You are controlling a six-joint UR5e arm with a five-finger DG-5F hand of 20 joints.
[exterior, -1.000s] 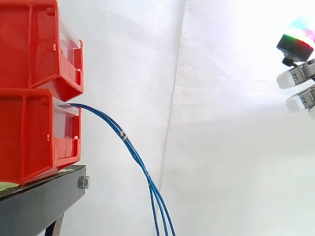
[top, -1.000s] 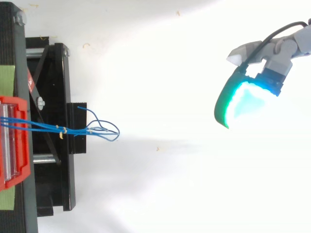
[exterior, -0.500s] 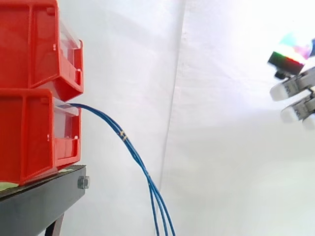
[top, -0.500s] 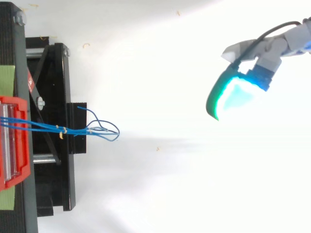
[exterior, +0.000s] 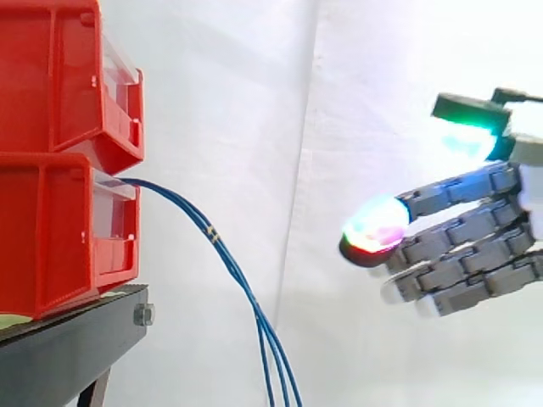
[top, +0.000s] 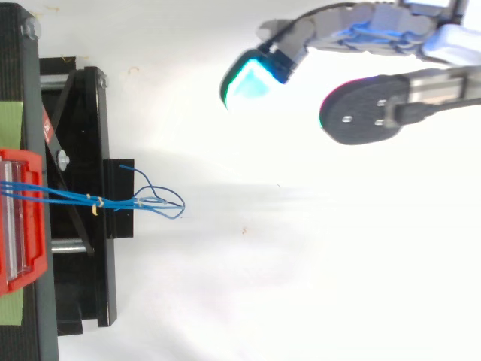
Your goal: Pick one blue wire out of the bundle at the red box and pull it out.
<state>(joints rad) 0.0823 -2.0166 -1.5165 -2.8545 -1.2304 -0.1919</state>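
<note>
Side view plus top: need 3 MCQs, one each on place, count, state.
1. In the side view, the hand is:
A. left of the blue wires
B. right of them
C. below them

2. Red bins stacked:
A. three
B. one
C. two

3. The hand is:
A. open
B. shut on a wire
C. shut, holding nothing

Answers:
1. B: the hand is near the right edge and the wires hang by the bins.
2. C: one bin sits on another.
3. A: its fingers are straight, well apart from the wires.
</note>
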